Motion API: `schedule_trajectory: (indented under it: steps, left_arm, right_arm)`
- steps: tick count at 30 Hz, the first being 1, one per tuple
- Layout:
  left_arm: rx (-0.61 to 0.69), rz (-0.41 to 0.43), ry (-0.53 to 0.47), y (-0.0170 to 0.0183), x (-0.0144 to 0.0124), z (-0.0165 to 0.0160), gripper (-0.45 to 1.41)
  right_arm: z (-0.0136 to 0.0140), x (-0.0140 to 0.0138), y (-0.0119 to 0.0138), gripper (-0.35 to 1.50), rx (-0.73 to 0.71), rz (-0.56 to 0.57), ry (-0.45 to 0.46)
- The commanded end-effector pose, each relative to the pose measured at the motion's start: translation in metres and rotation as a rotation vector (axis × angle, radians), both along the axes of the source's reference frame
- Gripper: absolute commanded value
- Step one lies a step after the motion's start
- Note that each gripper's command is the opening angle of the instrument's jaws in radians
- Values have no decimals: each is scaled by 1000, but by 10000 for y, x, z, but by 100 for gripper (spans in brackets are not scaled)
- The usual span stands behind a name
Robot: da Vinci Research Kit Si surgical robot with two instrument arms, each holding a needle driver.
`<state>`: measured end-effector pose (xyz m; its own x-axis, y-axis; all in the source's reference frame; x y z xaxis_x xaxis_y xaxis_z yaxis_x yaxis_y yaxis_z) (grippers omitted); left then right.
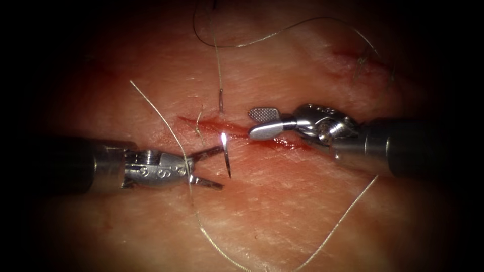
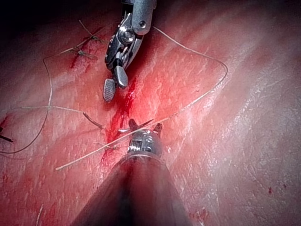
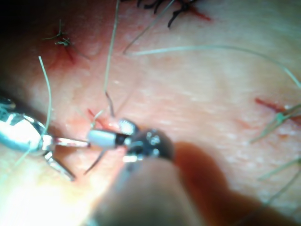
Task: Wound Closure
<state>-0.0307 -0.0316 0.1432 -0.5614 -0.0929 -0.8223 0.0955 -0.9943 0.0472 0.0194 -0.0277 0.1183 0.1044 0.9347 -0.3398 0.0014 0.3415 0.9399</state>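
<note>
Both tools hold nothing, we see: left tool (image 1: 214,168) spread wide, right tool (image 1: 262,123) parted, needle (image 1: 226,153) standing in the tissue (image 1: 282,211) at the cut (image 1: 237,132), thread (image 1: 166,123) loose.

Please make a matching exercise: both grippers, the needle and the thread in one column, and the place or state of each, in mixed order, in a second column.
1. left gripper
2. right gripper
3. needle
4. thread

A. lies loose in long curves on the tissue
B. open, holds nothing, at the cut
C. open, holds nothing, one jaw tip close to the needle
D. seemingly partly in the tissue, both ends showing

Pairs: 1-C, 2-B, 3-D, 4-A
</note>
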Motion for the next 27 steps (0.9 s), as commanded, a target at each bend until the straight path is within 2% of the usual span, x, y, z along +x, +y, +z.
schedule_trajectory:
  steps: [1,13,27]
  left_arm:
    - [-8,1,3,-2,-6,7,59]
    - [-79,9,47,14,-9,26,61]
    - [-80,29,70,2,-17,47,57]
  right_arm:
    - [5,7,-3,133,0,3,5]
    - [6,7,-6,133,-1,17,23]
    - [5,8,-11,133,-3,19,29]
